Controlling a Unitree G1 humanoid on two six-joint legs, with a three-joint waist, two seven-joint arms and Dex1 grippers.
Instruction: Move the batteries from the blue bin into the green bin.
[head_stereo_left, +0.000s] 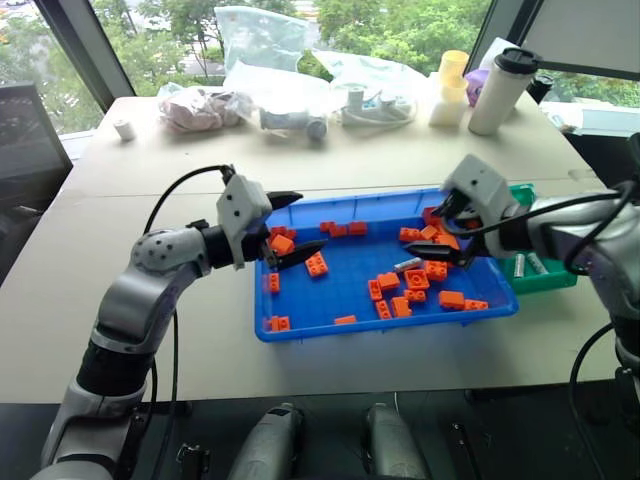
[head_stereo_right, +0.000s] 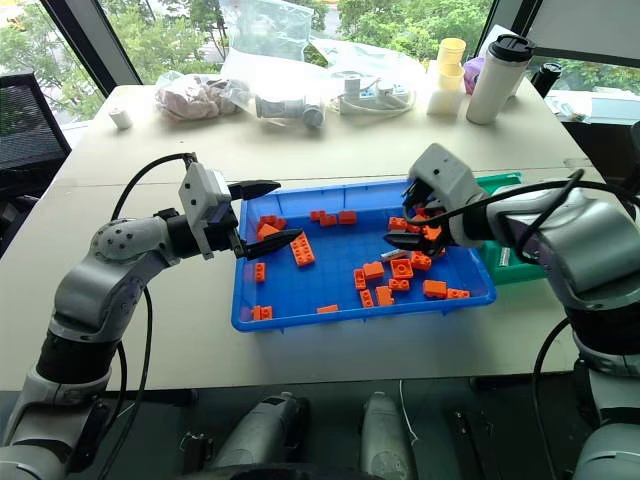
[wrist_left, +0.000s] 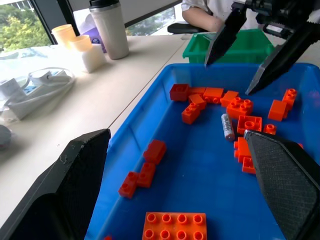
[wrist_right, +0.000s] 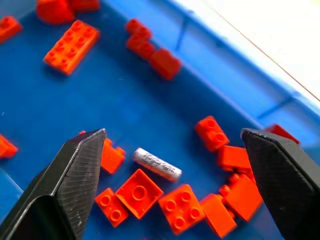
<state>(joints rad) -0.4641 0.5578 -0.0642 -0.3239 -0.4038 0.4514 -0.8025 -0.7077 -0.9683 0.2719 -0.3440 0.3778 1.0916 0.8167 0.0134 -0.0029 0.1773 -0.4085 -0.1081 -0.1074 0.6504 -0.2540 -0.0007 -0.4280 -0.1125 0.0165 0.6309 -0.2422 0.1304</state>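
The blue bin (head_stereo_left: 300, 320) sits at the near middle of the surface (head_stereo_left: 130, 300), scattered with orange bricks (head_stereo_left: 388, 283). One battery (wrist_right: 157, 164) lies flat on its floor in the right half, hemmed in by bricks that sit just beside it. The right claw (head_stereo_left: 441, 232) hangs over that part of the bin, tilted downward, fingers spread wide and holding nothing. In the right wrist view the battery rests between and beyond the two fingers, so it lies just below and ahead of the claw, with its long axis running roughly across the gap from one finger toward the other rather than along it. The wrist may therefore need to turn for the pinch to land across the battery's narrow width. The left claw (head_stereo_left: 292, 228), also spread and empty, hovers over the bin's far-left part, well apart from the battery; the right arm is clearly nearer. Right of the blue bin, touching its edge, stands the green bin (head_stereo_left: 540, 275), with batteries (head_stereo_left: 519, 265) already lying inside.
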